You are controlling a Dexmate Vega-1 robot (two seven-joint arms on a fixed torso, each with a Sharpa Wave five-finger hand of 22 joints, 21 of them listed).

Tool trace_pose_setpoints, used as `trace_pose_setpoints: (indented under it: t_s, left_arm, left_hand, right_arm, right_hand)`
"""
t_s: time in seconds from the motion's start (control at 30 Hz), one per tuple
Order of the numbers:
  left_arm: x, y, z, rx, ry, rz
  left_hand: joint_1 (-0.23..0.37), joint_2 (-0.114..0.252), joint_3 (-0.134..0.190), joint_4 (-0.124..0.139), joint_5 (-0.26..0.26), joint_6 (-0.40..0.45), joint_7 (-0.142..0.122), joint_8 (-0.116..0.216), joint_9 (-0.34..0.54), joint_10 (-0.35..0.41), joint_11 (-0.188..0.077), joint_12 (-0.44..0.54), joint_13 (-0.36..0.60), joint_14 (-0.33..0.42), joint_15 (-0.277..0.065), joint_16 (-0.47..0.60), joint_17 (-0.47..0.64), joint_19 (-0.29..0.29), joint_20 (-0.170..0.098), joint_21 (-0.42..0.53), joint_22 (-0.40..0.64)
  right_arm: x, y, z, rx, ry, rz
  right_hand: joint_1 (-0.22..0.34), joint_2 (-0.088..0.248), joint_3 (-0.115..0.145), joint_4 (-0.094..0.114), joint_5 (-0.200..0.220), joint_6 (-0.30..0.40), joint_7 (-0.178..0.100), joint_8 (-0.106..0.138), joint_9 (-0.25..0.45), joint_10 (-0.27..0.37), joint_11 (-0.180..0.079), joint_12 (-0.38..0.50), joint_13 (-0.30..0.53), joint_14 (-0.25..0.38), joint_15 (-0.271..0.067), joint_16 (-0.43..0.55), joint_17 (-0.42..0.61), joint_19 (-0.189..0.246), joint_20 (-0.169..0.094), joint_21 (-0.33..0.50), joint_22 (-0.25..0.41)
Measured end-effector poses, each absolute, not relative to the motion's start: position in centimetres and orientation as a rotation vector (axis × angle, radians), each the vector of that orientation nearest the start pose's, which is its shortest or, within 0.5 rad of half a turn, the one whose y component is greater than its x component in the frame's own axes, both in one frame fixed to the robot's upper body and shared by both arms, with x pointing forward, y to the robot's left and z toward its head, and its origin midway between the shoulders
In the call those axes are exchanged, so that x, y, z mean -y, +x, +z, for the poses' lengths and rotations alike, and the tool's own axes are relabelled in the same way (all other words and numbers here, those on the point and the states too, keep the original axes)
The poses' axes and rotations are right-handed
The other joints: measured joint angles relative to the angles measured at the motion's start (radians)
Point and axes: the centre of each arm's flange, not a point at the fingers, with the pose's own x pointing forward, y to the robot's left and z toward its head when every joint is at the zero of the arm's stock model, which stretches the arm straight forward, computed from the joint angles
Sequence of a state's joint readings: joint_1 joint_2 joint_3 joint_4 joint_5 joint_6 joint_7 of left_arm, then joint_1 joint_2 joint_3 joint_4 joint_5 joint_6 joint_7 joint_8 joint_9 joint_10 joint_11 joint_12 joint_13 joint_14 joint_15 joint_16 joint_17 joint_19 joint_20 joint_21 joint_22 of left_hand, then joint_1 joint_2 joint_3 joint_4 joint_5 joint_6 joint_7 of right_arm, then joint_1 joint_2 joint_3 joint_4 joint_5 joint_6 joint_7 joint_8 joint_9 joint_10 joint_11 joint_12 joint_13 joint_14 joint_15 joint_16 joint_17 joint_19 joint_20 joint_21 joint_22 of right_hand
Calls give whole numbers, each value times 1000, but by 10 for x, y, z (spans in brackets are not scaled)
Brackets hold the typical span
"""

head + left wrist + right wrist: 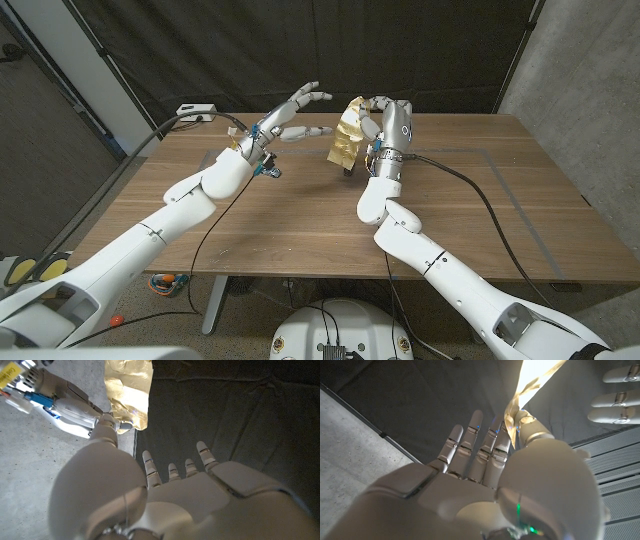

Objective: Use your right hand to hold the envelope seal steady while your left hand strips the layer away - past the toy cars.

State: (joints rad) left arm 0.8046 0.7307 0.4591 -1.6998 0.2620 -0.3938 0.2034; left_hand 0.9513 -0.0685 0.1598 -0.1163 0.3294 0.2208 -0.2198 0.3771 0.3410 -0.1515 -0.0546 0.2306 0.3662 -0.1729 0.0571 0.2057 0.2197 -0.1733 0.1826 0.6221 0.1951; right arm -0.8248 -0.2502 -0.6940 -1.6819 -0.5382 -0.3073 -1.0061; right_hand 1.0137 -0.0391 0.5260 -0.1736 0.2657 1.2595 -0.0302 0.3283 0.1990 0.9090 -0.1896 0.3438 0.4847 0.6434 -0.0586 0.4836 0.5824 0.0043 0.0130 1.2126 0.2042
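Note:
My right hand (388, 122) holds a crinkled gold envelope (346, 142) up above the table's far middle. In the right wrist view its thumb pinches the gold flap (530, 380) against its fingers (485, 445). My left hand (292, 115) hovers just left of the envelope with its fingers spread and nothing in them. Its lowest fingertip (322, 130) comes close to the envelope's edge; I cannot tell whether they touch. From the left wrist view, the envelope (129, 390) hangs beyond my left hand (200, 490), with the right hand (70, 402) beside it.
A small white box (195, 110) sits at the back left of the wooden table (300, 220). Black cables (480, 195) trail over the tabletop along both arms. A dark curtain (250, 50) hangs behind the table, and a concrete wall (590, 60) stands at the right.

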Motion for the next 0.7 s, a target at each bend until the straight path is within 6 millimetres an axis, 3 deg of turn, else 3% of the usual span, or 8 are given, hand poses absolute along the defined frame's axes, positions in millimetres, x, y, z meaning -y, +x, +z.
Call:
trace_pose_setpoints:
  t_s: [0.37, 0.7]
  left_arm:
    - [-197, 538, 57, 1170, 968, -109]
    - [-196, 551, 44, 1138, 878, -104]
  left_hand:
    - [58, 58, 13, -12, 0, 125, 0, 41, -5, 49, -43, 17, -14, 1, -24, 6, -10, 14, -14, 0, -5]
    - [72, 54, 13, -12, 0, 182, 1, 51, -19, 73, -54, 25, -20, 11, -40, 6, -15, 20, -18, 0, -5]
  right_arm:
    - [81, 523, 43, 986, -646, -735]
    - [64, 513, 51, 974, -748, -794]
  right_hand:
    - [6, -7, -8, 1, 0, 13, 12, 0, 0, 7, 3, 19, 22, 0, 0, 24, 40, -23, 16, 27, 21]
    - [12, -12, -15, 3, 5, 22, 14, 0, 0, 11, 3, 30, 37, -8, -1, 35, 71, -40, 25, 49, 35]
